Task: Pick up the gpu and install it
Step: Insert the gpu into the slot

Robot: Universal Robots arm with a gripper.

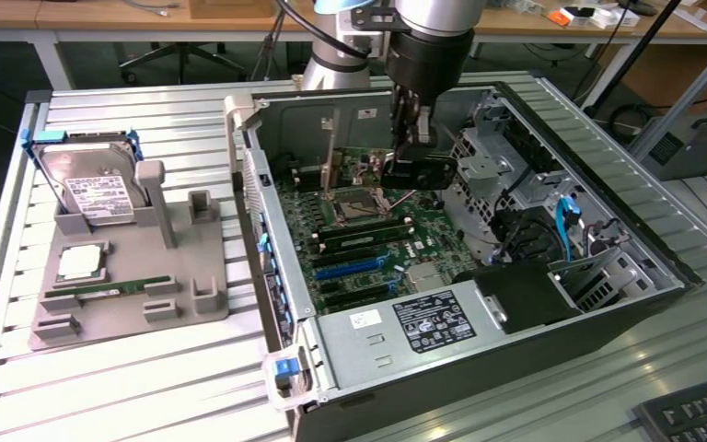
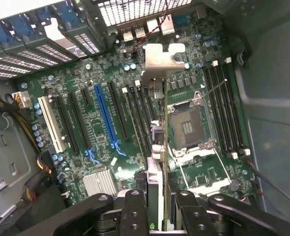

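The gpu (image 2: 157,142) shows edge-on in the wrist view as a thin card, with its grey metal bracket (image 2: 163,58) at the far end. My gripper (image 2: 156,209) is shut on it, one black finger (image 2: 135,206) pressing each side. The card hangs above the green motherboard (image 2: 76,83), over the black slots between the blue slot (image 2: 105,115) and the CPU socket (image 2: 189,128). In the exterior view, the gripper (image 1: 405,166) reaches down into the open computer case (image 1: 648,239), with the gpu (image 1: 382,170) just above the board near the case's back wall.
On the exterior view's left, a grey holder (image 1: 194,267) carries a hard drive (image 1: 96,193), a CPU (image 1: 80,262) and a memory stick (image 1: 108,290). Inside the case are the power supply (image 1: 434,322), drive cages (image 1: 489,161) and cables (image 1: 562,221). A keyboard (image 1: 698,414) lies at the near right corner.
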